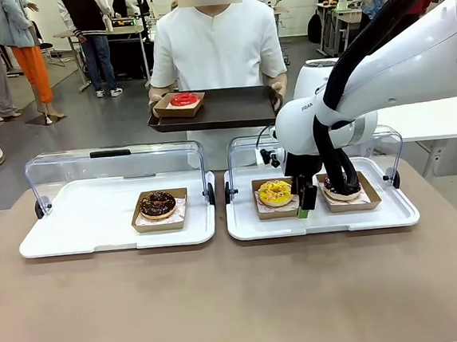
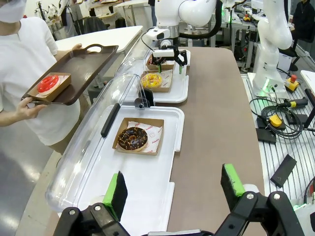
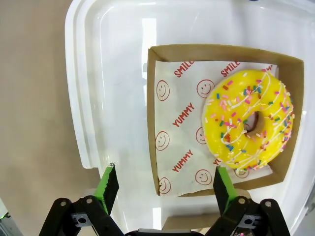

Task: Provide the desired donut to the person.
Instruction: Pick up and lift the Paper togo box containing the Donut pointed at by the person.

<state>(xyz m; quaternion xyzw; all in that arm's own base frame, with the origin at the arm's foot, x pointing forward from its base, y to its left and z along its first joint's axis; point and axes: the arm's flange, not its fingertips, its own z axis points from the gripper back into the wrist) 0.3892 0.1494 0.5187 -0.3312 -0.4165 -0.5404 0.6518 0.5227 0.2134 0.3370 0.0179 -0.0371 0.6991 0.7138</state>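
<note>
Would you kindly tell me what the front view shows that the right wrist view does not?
Front, not wrist: the person in a white shirt holding a dark brown tray with a red-glazed donut, and a chocolate-glazed donut. Wrist, not front: red YUMMY and smiley print on the white paper liner. Both: the open right gripper near the yellow sprinkled donut in its brown cardboard box on a white plastic tray.
</note>
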